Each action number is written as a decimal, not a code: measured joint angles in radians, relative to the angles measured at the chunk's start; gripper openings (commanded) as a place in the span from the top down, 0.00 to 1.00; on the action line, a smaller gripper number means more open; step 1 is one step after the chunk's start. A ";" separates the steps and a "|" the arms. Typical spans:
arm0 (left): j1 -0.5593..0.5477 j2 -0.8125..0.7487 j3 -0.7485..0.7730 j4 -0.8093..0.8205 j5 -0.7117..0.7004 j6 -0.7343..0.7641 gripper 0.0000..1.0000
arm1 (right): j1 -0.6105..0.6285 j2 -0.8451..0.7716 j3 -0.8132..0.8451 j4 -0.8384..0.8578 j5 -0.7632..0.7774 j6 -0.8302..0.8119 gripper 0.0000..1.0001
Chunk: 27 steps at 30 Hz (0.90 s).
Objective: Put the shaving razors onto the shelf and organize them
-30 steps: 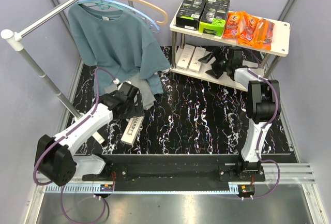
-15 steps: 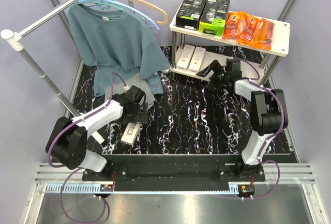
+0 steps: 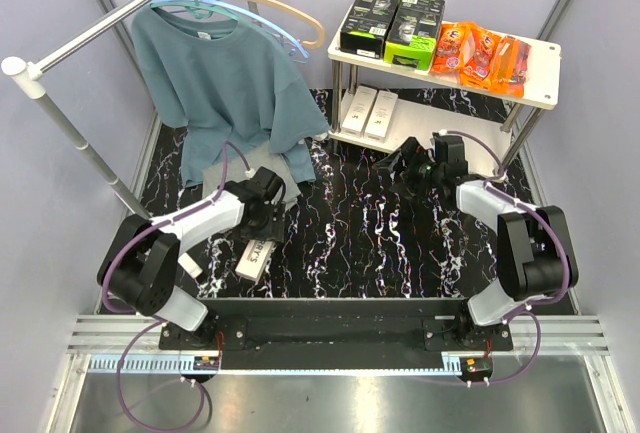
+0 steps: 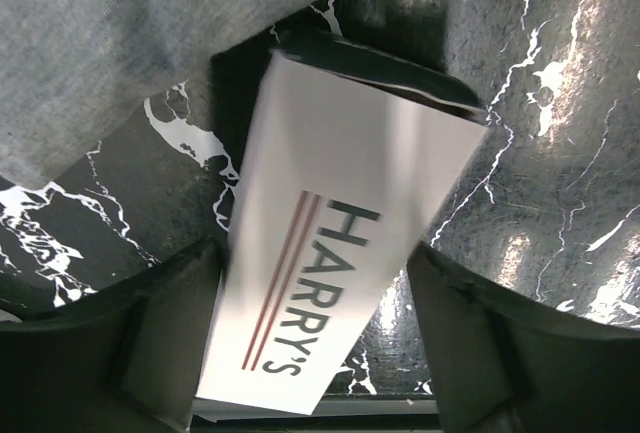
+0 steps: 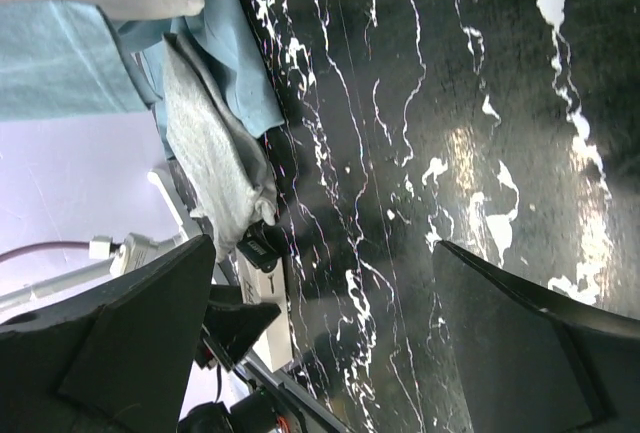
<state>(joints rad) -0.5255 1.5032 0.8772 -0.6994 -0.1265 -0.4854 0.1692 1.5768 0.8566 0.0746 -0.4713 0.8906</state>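
Slim white cardboard HARRY'S box is lying flat on glossy black marble tabletop, long axis running lower left to upper right. Left gripper is straddling it, grip unclear. Right gripper is gaping wide, empty.

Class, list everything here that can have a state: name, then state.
Harry's box: flat on table
left pincer: open, astride Harry's box
right pincer: open, empty
white boxes: flat on lower board
black-and-green boxes: on top board
orange packs: flat on top board
T-shirt: hanging, unfolded
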 measured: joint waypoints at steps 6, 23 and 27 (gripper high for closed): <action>0.000 0.015 0.002 0.001 0.002 0.009 0.52 | 0.001 -0.063 -0.044 -0.005 0.000 0.005 0.00; 0.000 -0.039 0.027 -0.016 0.072 -0.014 0.60 | 0.026 -0.334 -0.106 -0.141 0.010 -0.006 0.00; 0.000 -0.089 0.071 -0.014 0.121 -0.043 0.60 | 0.037 -0.420 -0.107 -0.192 0.018 -0.012 0.00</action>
<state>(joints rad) -0.5255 1.4143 0.9485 -0.7139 -0.0051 -0.5282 0.2058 1.1572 0.7498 -0.1173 -0.4538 0.8787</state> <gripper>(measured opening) 0.523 0.993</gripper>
